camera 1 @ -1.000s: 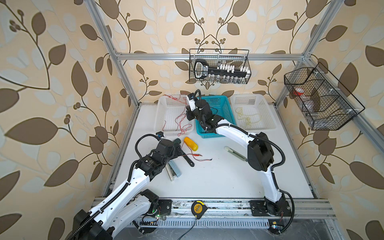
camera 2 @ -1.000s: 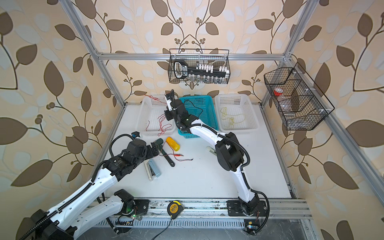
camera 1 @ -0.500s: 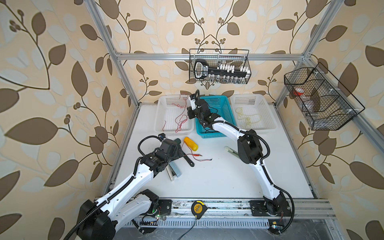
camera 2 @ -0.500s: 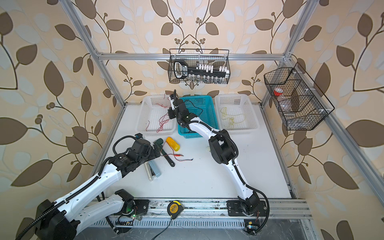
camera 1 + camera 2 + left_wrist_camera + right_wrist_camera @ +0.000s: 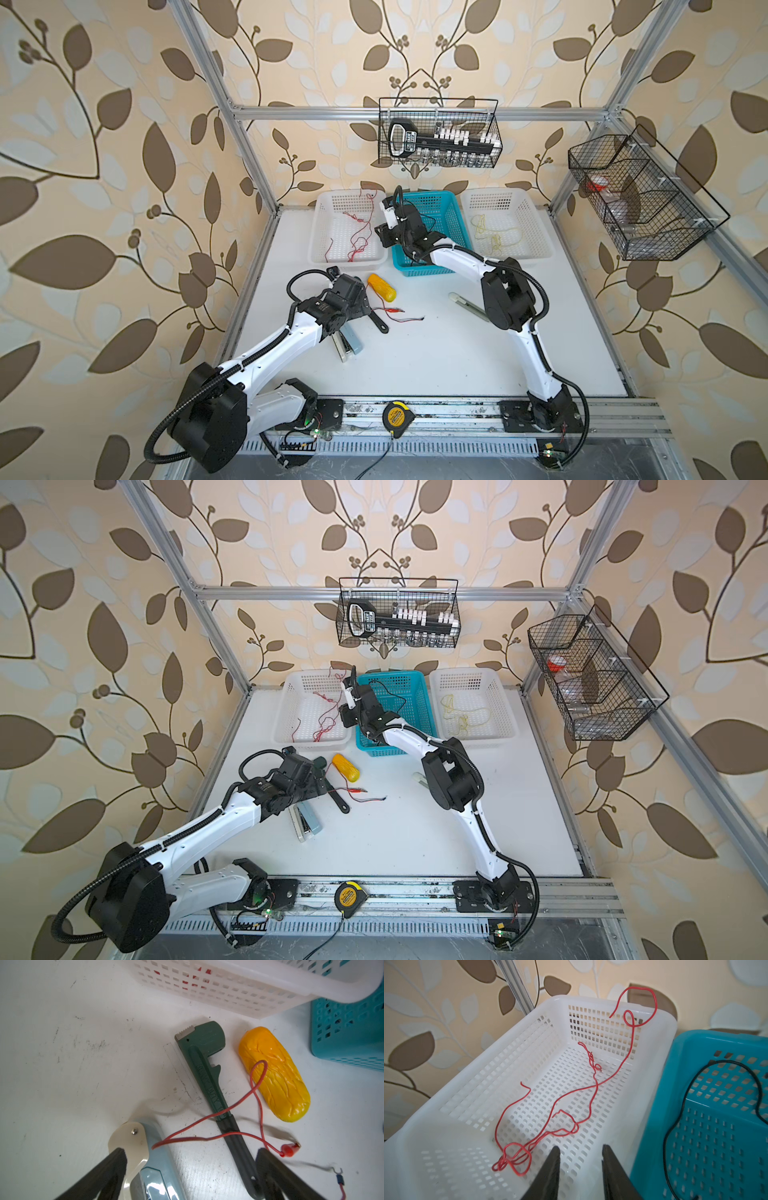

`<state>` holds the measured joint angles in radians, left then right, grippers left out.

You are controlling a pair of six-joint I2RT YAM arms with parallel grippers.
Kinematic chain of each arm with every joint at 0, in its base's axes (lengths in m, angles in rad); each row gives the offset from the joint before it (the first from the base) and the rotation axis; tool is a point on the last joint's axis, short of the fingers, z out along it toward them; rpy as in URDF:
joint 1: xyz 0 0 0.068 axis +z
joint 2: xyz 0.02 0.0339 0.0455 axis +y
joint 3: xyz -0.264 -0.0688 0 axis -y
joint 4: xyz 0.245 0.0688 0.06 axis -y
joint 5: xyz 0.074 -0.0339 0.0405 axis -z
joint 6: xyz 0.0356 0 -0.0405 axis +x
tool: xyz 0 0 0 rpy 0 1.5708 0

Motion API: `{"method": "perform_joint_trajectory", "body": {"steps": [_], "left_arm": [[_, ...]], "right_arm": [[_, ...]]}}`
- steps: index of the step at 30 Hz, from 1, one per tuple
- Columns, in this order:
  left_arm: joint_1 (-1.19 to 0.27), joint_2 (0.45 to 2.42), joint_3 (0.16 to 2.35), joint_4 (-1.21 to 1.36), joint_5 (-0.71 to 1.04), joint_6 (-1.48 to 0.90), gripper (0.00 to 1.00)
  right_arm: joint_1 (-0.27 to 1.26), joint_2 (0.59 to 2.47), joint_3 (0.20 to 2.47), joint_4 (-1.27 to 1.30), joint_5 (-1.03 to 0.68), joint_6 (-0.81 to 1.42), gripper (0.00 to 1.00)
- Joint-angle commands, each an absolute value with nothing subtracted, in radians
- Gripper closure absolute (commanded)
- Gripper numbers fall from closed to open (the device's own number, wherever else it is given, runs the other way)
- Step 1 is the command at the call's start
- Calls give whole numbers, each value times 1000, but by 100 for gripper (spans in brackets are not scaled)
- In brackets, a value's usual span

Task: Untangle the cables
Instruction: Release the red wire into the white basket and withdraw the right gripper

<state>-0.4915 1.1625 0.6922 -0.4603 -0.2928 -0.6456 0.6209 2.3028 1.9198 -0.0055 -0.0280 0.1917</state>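
Left gripper (image 5: 191, 1153), jaws wide apart, hovers over the thin red wire (image 5: 195, 1138) draped across the dark green wrench (image 5: 207, 1076). In a top view the wire trails toward 3 o'clock. Right gripper (image 5: 580, 1148), partly apart and empty, is farther off, above the white perforated basket (image 5: 425, 1126).

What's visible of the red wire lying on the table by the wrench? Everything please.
The red wire is thin, limp and plastic-coated. It lies loose on the white table in a crossed loop: the loop's top rests on the yellow toy, two runs cross the handle of the green wrench, and a bend lies on the stapler. Both runs meet at a red sleeve with a metal tip, beside one finger of the open left pincer. Nothing grips it.
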Motion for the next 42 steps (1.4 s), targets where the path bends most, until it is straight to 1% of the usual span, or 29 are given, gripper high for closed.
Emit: {"method": "perform_joint_trajectory", "body": {"steps": [1,2,6,8,13,15,18,19,20,21,22,25,28,31,33,35,38,40,41,42], "left_arm": [[-496,1198,746,-431,-335,-606,5],[-497,1211,753,-426,-335,-602,8],[-497,1259,780,-419,-333,-589,26],[-497,1279,791,-422,-328,-581,32],[-496,1321,801,-429,-315,-566,34],[-497,1333,802,-429,-311,-563,37],[-497,1336,800,-432,-310,-555,38],[-497,1333,801,-430,-308,-547,37],[-497,1329,799,-426,-307,-538,33],[-497,1325,799,-420,-306,-528,25],[-497,1319,797,-408,-302,-520,22],[-496,1316,796,-356,-275,-486,17],[-497,1355,818,-330,-263,-453,18],[-496,1425,861,-336,-266,-437,22],[-497,1476,876,-323,-256,-432,26],[-496,1508,890,-320,-259,-431,33],[-498,1551,906,-316,-255,-426,48],[-498,1569,913,-317,-248,-426,60],[-498,1576,913,-315,-247,-426,67],[-499,1578,912,-313,-244,-428,77]], "right_arm": [[603,2156,1852,50,-56,161,65],[601,2126,1820,58,-57,154,65],[591,2022,1698,86,-61,137,64],[585,1975,1646,98,-62,131,64],[569,1874,1543,122,-82,131,64],[568,1843,1511,129,-87,132,63],[567,1812,1480,134,-96,130,63],[567,1805,1472,135,-97,130,63],[567,1799,1466,135,-98,129,63],[567,1794,1459,135,-103,130,63],[568,1790,1454,135,-104,129,63],[566,1780,1439,130,-107,127,63],[566,1768,1420,126,-111,127,63],[566,1740,1391,124,-112,126,63],[566,1711,1365,124,-111,122,63],[566,1678,1334,124,-104,119,63],[566,1616,1281,126,-99,116,63],[566,1566,1247,128,-92,116,63],[567,1543,1209,130,-88,114,63],[566,1515,1185,133,-77,114,63]]}}
